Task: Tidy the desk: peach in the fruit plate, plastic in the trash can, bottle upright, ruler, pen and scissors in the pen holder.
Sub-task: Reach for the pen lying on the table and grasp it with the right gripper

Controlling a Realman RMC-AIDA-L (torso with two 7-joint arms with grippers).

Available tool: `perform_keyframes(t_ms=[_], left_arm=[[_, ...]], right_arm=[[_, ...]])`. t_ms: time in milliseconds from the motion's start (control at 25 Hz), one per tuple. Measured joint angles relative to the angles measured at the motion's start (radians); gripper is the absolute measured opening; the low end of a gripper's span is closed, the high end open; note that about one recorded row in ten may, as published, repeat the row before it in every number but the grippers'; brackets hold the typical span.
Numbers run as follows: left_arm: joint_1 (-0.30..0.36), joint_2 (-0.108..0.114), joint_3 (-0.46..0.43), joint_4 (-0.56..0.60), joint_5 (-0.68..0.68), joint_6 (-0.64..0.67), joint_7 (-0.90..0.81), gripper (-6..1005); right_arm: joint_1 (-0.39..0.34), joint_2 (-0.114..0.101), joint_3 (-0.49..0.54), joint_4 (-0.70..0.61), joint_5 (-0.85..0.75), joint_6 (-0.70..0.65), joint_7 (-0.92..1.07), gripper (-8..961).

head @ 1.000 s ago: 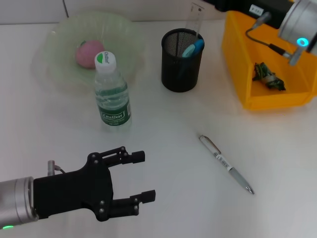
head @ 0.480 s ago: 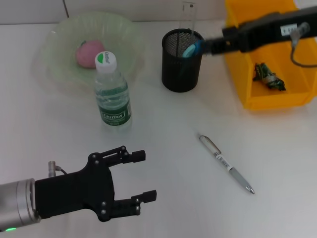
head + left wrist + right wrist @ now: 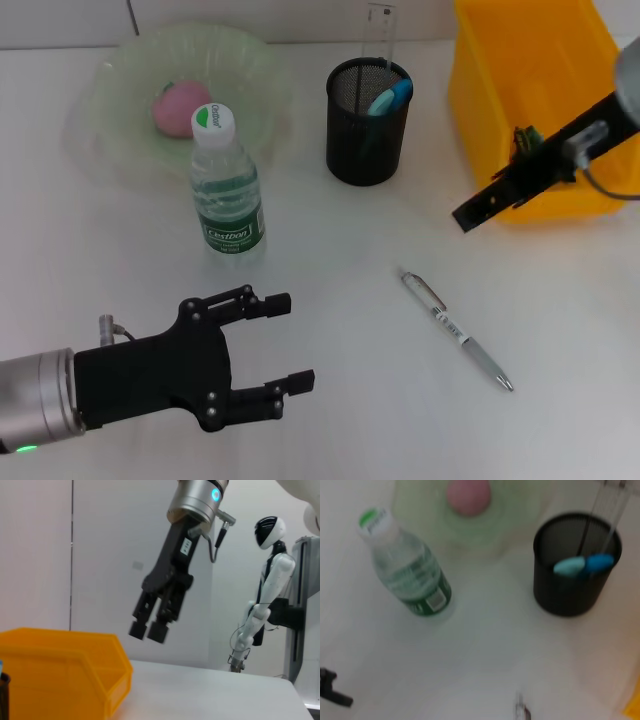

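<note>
Right end effector (image 3: 148,628) open above the white desk (image 3: 340,400), left end effector (image 3: 280,342) released, white humanoid robot (image 3: 262,592) beyond.

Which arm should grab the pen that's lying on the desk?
Probably the right. The right gripper hangs just beyond the pen, on its side of the desk. The left gripper sits open but farther off, across from the pen.

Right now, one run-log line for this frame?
left gripper: open, idle over table | right gripper: open, empty, beside trash can | pen: on table | bottle: upright
</note>
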Motion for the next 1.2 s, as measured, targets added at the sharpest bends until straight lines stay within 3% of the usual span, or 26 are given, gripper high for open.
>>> perform_keyframes(t_ms=[440, 760, 1200], left_arm=[[-0.003, -0.001, 0.008, -0.001, 0.005, -0.024, -0.004, 779], [-0.004, -0.001, 0.009, -0.001, 0.008, -0.030, -0.007, 779], [-0.005, -0.002, 0.008, -0.001, 0.008, -0.041, -0.009, 778]], right_arm=[[0.060, 0.004, -0.136, 0.327, -0.025, 0.135, 0.002, 727], [0.116, 0.005, -0.248, 0.495, -0.031, 0.227, 0.002, 723], [0.146, 0.006, -0.340, 0.600, -0.027, 0.328, 0.002, 718]])
